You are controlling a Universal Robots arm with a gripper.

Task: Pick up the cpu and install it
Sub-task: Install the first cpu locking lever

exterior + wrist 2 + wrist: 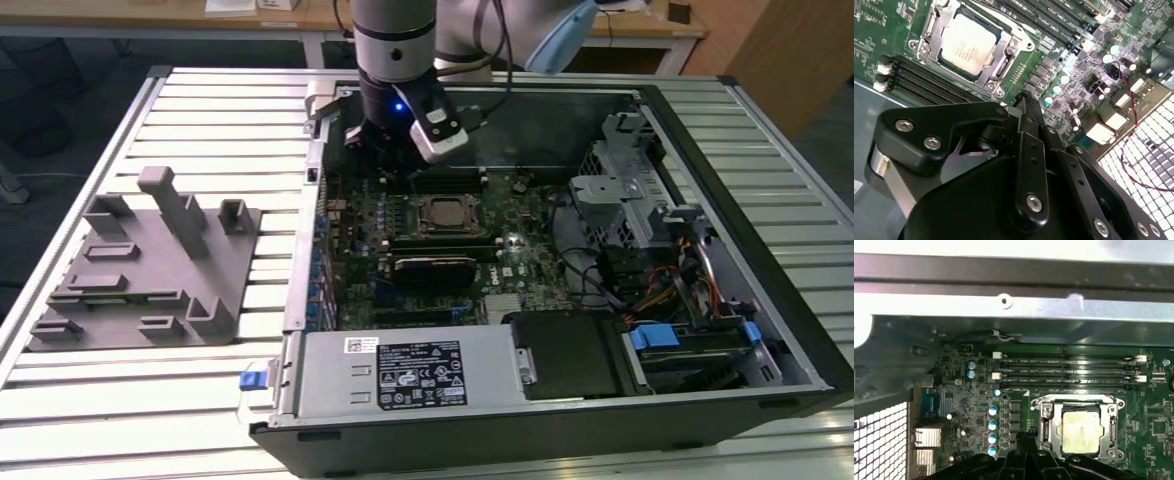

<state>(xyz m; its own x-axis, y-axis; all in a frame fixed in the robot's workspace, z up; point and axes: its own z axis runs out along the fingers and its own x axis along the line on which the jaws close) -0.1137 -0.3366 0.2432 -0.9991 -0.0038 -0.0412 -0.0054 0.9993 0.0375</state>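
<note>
In the second wrist view the gripper (1024, 107) fills the near ground: black linkage arms with silver screws, the two fingers (1029, 150) drawn together to a narrow tip with nothing between them. That tip hangs over the green motherboard (884, 30), just beside the socket and not touching the chip.

Past the tip lies the cpu (966, 42), a thin square chip with a pale silver-white metal top, faintly printed, and a darker rim round its edge. It sits flat, face up, inside the metal socket frame (1004, 60), its edges parallel to the frame's. Being square, it has no long axis to speak of; in the first wrist view the cpu (1081, 432) looks a duller, yellowish silver, and its sides run parallel to the memory slots (1069, 372) beyond it. A row of blue-topped capacitors (992, 425) stands beside the socket.

In the exterior view the computer case (801, 330) lies open on a slatted metal table (200, 110), and the cpu (445, 213) shows as a small square near the middle of the board. The gripper (387, 165) hangs inside the case, close to the far wall and behind the socket. A grey plastic block (147, 265) with upright posts rests on the table at the exterior view's left, well apart from the case. A silver power supply (400, 375) occupies the case's near edge.
</note>
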